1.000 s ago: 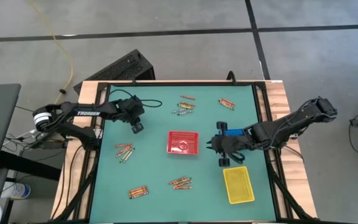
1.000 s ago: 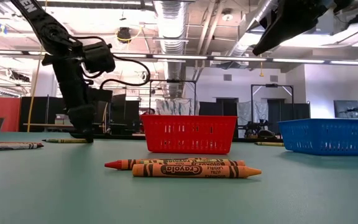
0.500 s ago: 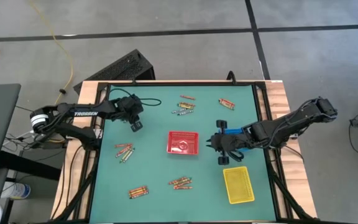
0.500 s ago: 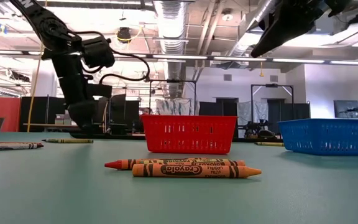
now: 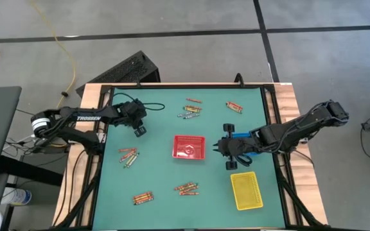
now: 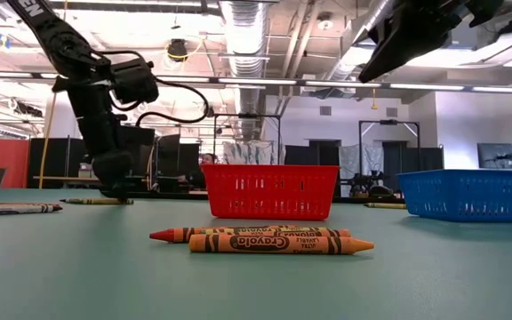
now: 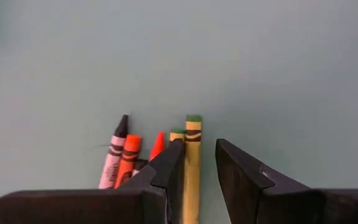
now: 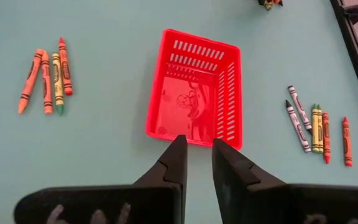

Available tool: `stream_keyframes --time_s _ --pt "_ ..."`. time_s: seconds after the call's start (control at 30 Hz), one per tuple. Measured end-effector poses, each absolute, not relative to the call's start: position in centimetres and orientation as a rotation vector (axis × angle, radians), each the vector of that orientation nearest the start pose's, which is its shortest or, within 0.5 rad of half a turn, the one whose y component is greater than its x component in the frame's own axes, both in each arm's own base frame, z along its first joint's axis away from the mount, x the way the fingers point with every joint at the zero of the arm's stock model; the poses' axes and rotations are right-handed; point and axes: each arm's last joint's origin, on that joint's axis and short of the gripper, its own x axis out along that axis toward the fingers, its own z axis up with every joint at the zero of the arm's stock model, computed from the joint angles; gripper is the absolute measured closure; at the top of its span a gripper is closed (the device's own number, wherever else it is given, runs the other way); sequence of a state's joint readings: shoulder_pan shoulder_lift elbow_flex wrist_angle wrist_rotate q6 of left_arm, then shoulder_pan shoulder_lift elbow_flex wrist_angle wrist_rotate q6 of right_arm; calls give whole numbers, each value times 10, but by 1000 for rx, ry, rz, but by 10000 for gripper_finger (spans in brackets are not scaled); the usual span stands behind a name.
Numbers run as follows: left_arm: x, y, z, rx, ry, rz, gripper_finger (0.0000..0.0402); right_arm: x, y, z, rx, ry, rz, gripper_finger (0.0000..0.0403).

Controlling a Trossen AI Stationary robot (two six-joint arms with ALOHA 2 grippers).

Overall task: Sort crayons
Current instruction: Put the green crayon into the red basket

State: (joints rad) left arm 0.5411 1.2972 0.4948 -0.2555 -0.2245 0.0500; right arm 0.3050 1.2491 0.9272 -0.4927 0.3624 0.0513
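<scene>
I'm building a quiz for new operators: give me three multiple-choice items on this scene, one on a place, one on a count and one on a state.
1. Where is the red tray? A mid-table; B a far corner; C off the table.
2. How many trays are out? A one; B two; C three.
3. The yellow crayon at the left gripper is: A lifted; B lying between its open fingers; C in a tray.

1 A: the red tray sits centrally.
2 C: red, blue tray, yellow tray.
3 B: the yellow crayon lies flat between the left gripper fingers.
</scene>
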Motion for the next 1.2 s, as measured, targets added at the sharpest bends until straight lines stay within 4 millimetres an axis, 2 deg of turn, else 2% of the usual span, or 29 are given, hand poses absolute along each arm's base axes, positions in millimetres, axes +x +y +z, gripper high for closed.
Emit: stream_keyframes --time_s 0.33,0.43,0.6,0.8,1.03,1.2 --pt "170 110 131 -162 1086 640 322 244 66 264 -217 767 -73 336" --pt "171 110 131 -154 1088 635 339 244 66 264 -217 767 -73 336" --pt "171 109 131 -133 1092 595 390 244 66 264 -217 767 -73 336" --pt "176 112 137 -109 1080 559 390 244 66 264 -217 767 -73 336" --pt "188 112 157 -152 932 411 390 244 67 264 -207 767 -73 336" --pt "202 105 172 -175 728 220 390 244 67 264 -199 767 -76 336"
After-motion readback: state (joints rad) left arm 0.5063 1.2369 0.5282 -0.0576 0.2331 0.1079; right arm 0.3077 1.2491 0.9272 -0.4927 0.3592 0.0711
